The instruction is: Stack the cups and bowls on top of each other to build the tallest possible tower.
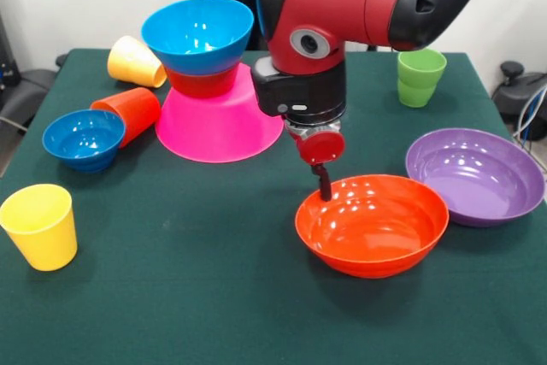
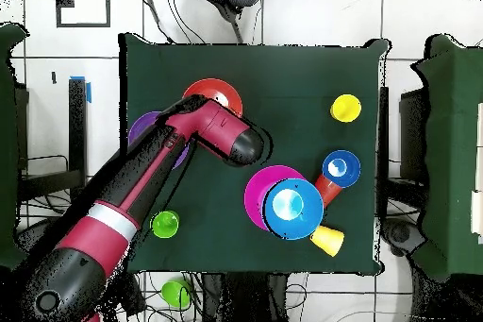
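The tower stands at the back left: the large pink bowl (image 1: 218, 126) upside down, the small orange bowl (image 1: 202, 83) on it and the medium blue bowl (image 1: 198, 33) on top, open side up. It also shows in the overhead view (image 2: 291, 208). My gripper (image 1: 323, 185) hangs straight down at the far rim of the wide shallow orange bowl (image 1: 372, 226); the arm hides it from above. The wide purple bowl (image 1: 476, 175) sits right of it. A small blue bowl (image 1: 84, 138), an orange-red cup (image 1: 130, 113) and a yellow cup (image 1: 135, 61), both cups on their sides, lie left of the tower.
A second yellow cup (image 1: 40, 226) stands upright at the front left. The green cup (image 1: 420, 77) stands upright at the back right. In the overhead view the arm (image 2: 141, 186) crosses the purple bowl (image 2: 140, 127) and part of the orange bowl (image 2: 215, 90).
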Controlling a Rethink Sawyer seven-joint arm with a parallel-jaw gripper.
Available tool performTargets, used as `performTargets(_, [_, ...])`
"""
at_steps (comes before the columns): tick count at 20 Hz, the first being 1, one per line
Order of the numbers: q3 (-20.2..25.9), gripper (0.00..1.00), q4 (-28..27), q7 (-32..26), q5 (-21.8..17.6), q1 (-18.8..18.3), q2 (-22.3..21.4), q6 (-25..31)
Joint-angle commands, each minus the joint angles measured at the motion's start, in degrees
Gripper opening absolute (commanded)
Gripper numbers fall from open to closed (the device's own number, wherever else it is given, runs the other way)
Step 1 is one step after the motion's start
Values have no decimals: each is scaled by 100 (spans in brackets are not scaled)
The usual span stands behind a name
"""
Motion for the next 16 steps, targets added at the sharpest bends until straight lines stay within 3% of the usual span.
performTargets(1, [1122,100,-57,-708,321,-68,-70,43])
performTargets(5, [1155,100,14,-743,345,-34,-104,54])
performTargets(6, [1164,0,27,-751,348,-30,-112,57])
performTargets(16, [1257,0,453,-983,494,157,-257,55])
